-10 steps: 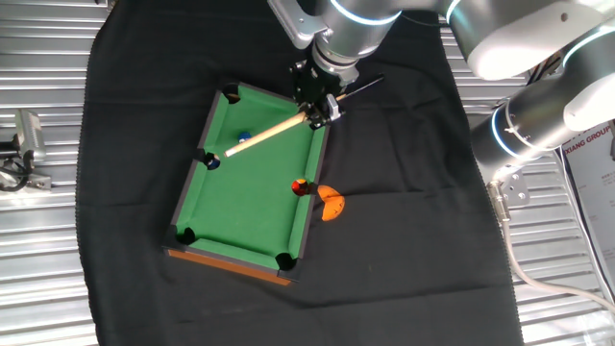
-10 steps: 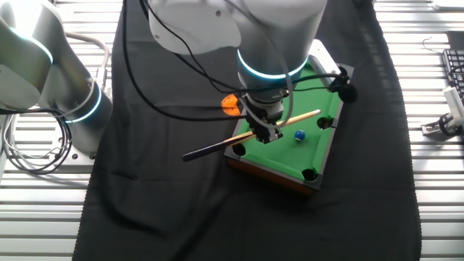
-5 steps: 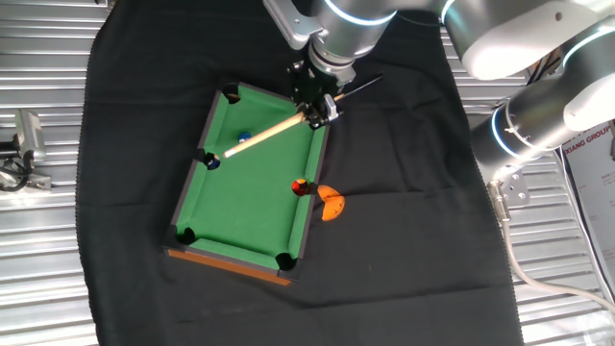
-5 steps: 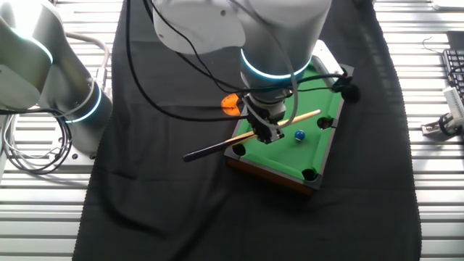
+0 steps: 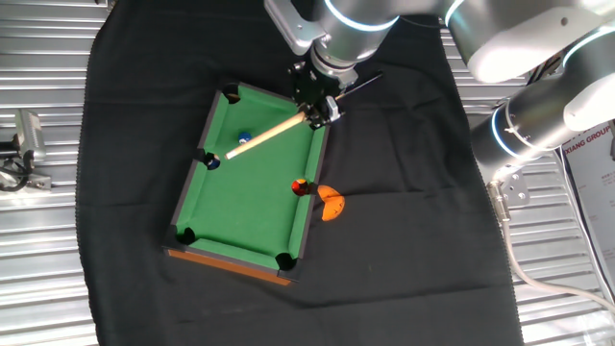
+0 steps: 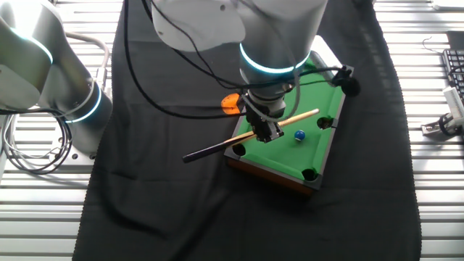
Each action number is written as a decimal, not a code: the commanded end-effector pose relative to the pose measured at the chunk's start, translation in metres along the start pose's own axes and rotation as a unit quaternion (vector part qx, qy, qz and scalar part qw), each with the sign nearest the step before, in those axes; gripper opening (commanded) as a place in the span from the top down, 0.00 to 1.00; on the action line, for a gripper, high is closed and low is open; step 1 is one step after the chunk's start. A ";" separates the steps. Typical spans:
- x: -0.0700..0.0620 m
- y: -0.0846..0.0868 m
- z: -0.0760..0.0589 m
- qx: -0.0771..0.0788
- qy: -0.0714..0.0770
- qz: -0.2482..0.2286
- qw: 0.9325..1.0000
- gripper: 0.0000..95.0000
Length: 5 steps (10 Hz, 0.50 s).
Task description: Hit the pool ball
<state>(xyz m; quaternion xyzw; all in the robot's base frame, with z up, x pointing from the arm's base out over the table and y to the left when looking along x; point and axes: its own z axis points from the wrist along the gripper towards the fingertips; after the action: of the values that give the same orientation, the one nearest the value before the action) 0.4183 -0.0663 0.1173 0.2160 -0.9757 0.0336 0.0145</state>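
The cue (image 5: pixel 274 127) is clenched by the gripper (image 5: pixel 315 112) near its middle; the pool ball (image 5: pixel 244 138) is seen beside its tip, well beyond the fingers.

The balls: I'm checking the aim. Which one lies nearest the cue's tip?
The navy ball at the side pocket, just beyond the cue tip; the light-blue pool ball lies farther off, and the red-and-black ball sits at another pocket.

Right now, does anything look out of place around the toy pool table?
One thing: a small orange wedge-shaped piece lies on the black cloth beside the green toy pool table, off its playing surface.
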 end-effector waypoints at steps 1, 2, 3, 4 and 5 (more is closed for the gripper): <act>0.000 -0.001 0.000 0.021 0.009 0.011 1.000 1.00; 0.000 -0.001 0.000 0.025 0.008 0.016 1.000 1.00; 0.000 -0.001 0.000 0.027 0.002 0.031 0.999 1.00; 0.000 -0.001 0.000 0.031 -0.007 0.045 0.998 1.00; 0.000 -0.001 0.000 0.034 -0.018 0.056 0.998 1.00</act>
<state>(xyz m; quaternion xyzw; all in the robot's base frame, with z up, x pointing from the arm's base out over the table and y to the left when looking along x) 0.4185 -0.0663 0.1177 0.1691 -0.9836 0.0629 -0.0040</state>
